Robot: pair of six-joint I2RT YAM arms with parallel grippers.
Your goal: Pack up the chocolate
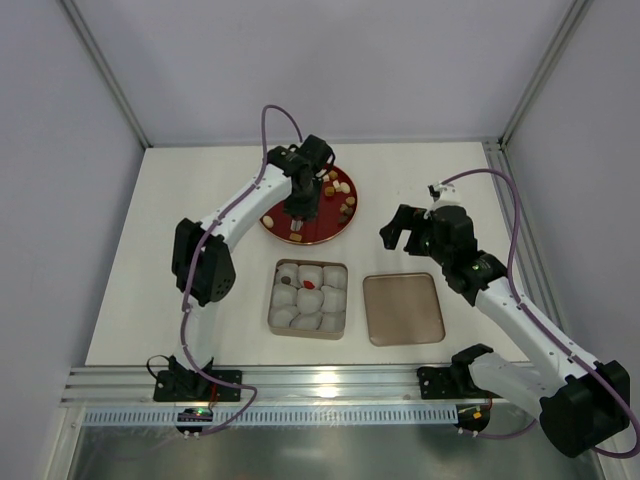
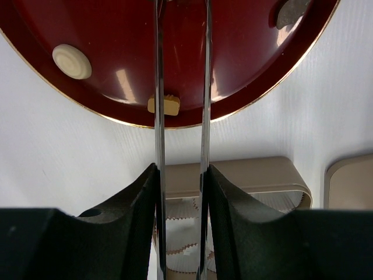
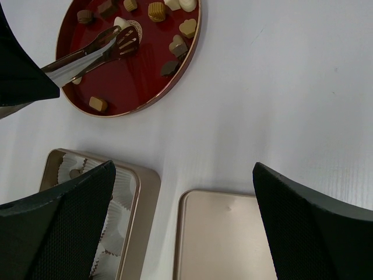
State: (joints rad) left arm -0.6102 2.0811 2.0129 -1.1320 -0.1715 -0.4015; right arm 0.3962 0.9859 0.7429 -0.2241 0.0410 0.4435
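Several chocolates (image 1: 340, 190) lie scattered on a round red plate (image 1: 325, 226). My left gripper (image 1: 299, 208) hangs over the plate's near side, shut on metal tongs (image 2: 158, 87), whose two blades run forward between its fingers (image 2: 134, 204). The blades stand slightly apart, and a tan square chocolate (image 2: 164, 105) lies by the left blade near the rim. In the right wrist view the slotted tips of the tongs (image 3: 119, 42) hover near the plate's middle. A gold box (image 1: 272, 300) holds white paper cups; one cup has a reddish chocolate (image 1: 309, 284). My right gripper (image 1: 405, 228) is open and empty.
The box's flat gold lid (image 1: 403, 308) lies to the right of the box, below my right gripper (image 3: 183, 169). A cream round chocolate (image 2: 71, 61) sits on the plate's left side. White walls stand around the table on the left, back and right.
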